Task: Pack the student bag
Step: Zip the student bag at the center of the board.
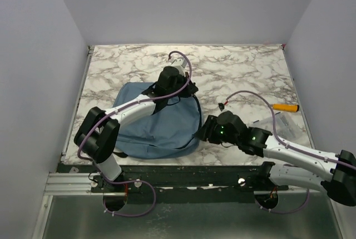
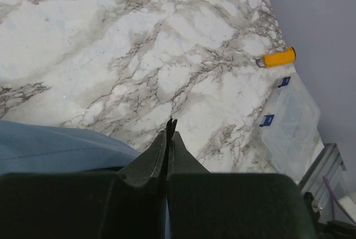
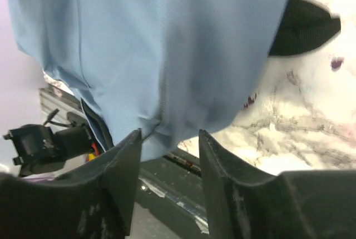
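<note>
Take the arm bases as six o'clock on the white, grey-veined marble table (image 1: 239,66).

Nearest, at about five o'clock, the right gripper (image 3: 168,134) is held well above the table at the right-hand border of the student bag (image 1: 156,130), a soft dusty-blue fabric backpack. Its two black fingers (image 3: 129,164) stand well apart. The blue cloth of the bag's edge hangs down to the gap between their tips, but the jaws are not closed on it. A black piece of the bag (image 3: 303,25) shows beyond the cloth in the right wrist view.

The bag lies spread over the near-left part of the table, from about seven o'clock towards the middle. The left arm reaches across its top.

At the bag's far border, near the table's middle, the left gripper (image 2: 169,122) has its fingers pressed tight together, with no gap at the tips. Blue fabric shows just to their left. Whether they pinch any of it cannot be told.

Farther right, at about three o'clock, a clear plastic box with small blue latches (image 2: 292,122) sits by the table's edge. An orange cylinder with a metal end (image 2: 278,58) lies just beyond it. Both are well apart from the bag.
</note>
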`<state>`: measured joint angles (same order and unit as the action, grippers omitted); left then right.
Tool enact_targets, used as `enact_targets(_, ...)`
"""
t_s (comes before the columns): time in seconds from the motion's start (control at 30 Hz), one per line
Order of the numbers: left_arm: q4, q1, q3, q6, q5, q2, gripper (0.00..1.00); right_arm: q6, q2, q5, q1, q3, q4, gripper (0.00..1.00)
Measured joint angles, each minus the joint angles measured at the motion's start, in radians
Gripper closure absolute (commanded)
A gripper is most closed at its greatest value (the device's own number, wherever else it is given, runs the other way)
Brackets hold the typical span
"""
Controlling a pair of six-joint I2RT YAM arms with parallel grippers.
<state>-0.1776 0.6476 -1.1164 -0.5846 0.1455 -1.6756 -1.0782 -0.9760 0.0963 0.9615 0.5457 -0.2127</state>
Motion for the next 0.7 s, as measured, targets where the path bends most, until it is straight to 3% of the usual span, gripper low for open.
enact_targets(0.1, -0.002, -0.005, 0.034, -0.042, 0.039, 0.042, 1.00, 0.102, -0.054, 0.027, -0.004, 0.127, -0.070, 0.35)
enact_targets(0.2, -0.006, -0.007, 0.058, -0.072, 0.068, 0.071, 1.00, 0.217, -0.118, 0.021, -0.057, 0.245, -0.094, 0.35)
enact_targets(0.4, -0.008, -0.010, 0.075, -0.103, 0.102, 0.082, 1.00, 0.406, -0.245, -0.064, -0.297, 0.338, -0.089, 0.37)
enact_targets(0.6, -0.007, -0.012, 0.075, -0.116, 0.128, 0.082, 1.00, 0.544, -0.391, -0.115, -0.320, 0.437, -0.093, 0.46)
enact_targets(0.67, -0.007, -0.012, 0.075, -0.116, 0.131, 0.082, 1.00, 0.565, -0.424, -0.123, -0.320, 0.467, -0.087, 0.53)
enact_targets(0.7, -0.007, -0.012, 0.075, -0.116, 0.132, 0.082, 1.00, 0.575, -0.434, -0.127, -0.320, 0.475, -0.083, 0.62)
